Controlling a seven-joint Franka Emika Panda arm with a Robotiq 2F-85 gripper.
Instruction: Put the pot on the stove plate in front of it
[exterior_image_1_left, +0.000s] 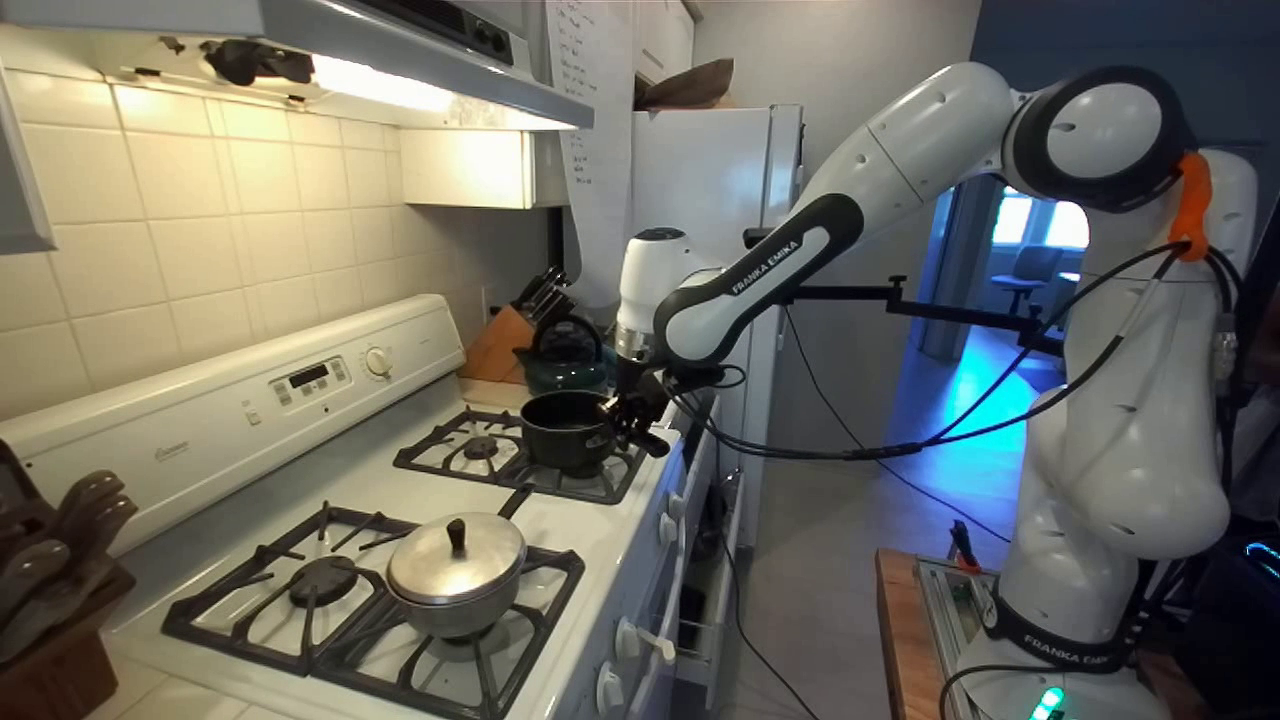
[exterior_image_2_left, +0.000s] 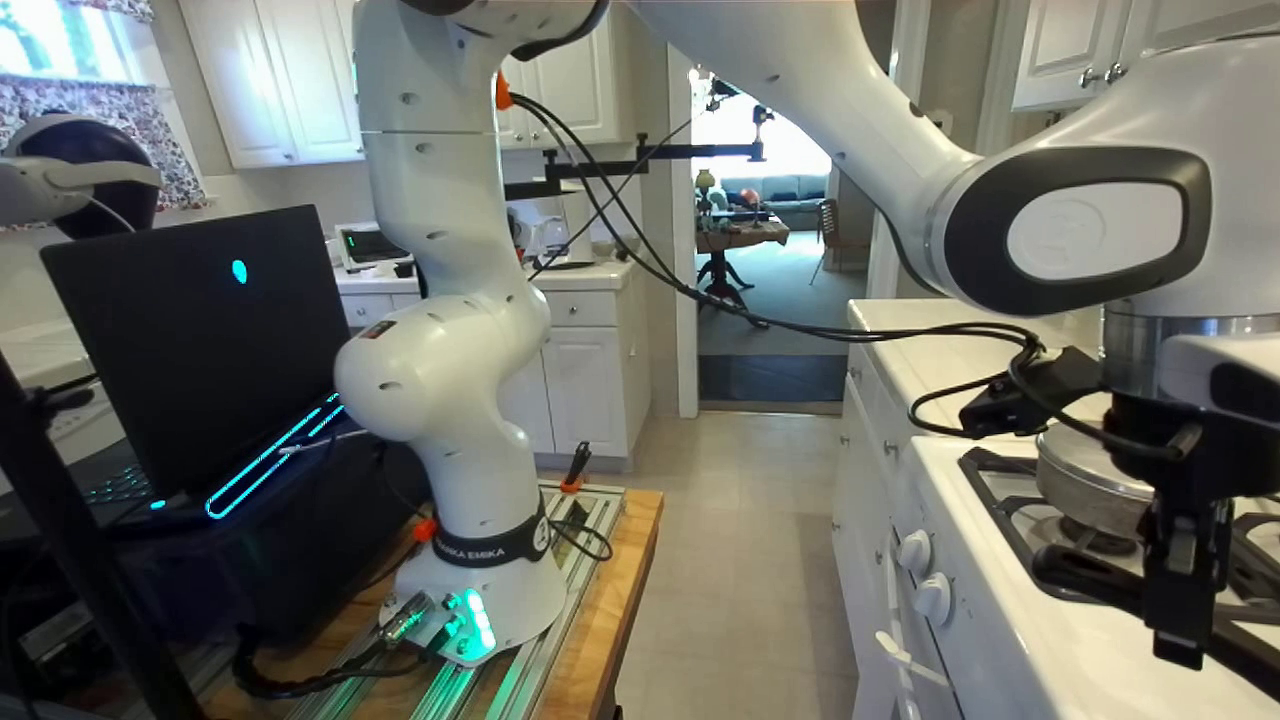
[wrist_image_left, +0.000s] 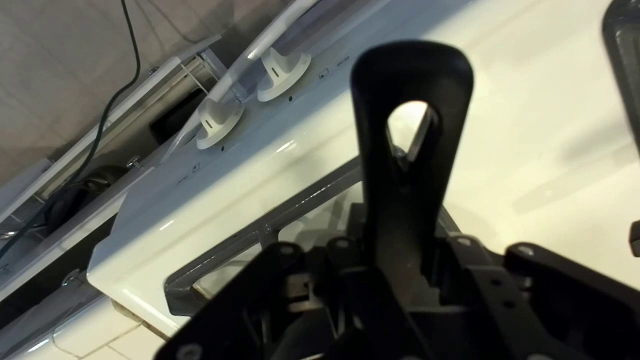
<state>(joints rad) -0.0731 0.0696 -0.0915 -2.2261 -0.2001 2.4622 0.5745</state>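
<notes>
White robot arm (exterior_image_1_left: 905, 150): "FRANKA EMIKA" twice
On its black forearm strip (exterior_image_1_left: 768, 268) and black ring (exterior_image_2_left: 480, 552) above the base's bottom edge.

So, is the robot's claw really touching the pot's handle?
Touching. The wrist view shows it: the handle runs through the gripper, with the jaws closed against it on both sides.

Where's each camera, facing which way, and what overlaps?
Exterior view: near the lidded pan, looking along the stovetop to the pot; nearly the whole arm, with gripper, shows.
Exterior view: near the gripper, facing robot base and laptop; arm partly cropped.
Wrist view: wrist-mounted, looking down past the fingers at pot handle and knobs; only gripper shows.
Both exterior views share arm, gripper and lidded pan, from roughly opposite directions.
</notes>
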